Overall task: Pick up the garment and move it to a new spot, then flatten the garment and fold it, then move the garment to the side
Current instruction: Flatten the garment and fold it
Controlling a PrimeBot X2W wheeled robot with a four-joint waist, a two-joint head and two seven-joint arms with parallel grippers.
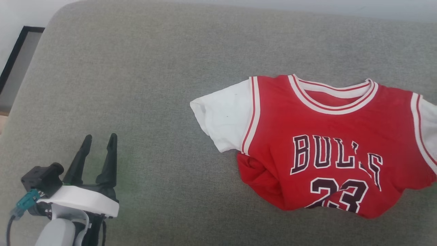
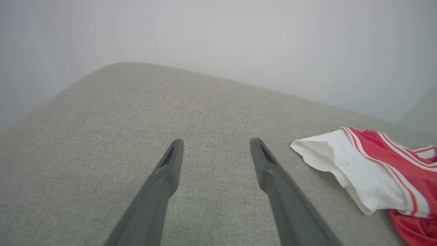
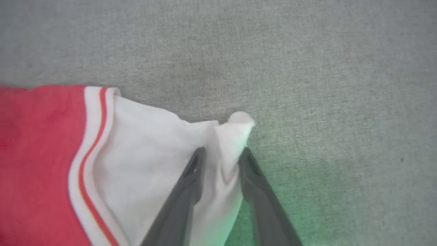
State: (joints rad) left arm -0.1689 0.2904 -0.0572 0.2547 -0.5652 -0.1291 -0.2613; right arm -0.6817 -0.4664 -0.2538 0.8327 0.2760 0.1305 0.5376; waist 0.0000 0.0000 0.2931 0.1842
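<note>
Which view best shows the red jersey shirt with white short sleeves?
Head view: the red jersey shirt lies nearly whole, lettering up. Left wrist view catches one white sleeve; right wrist view shows the other sleeve bunched in the right gripper.

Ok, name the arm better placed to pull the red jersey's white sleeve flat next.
Right. The right gripper pinches a white sleeve of the red jersey shirt; the left gripper hangs open over grey upholstery, apart from the shirt.
</note>
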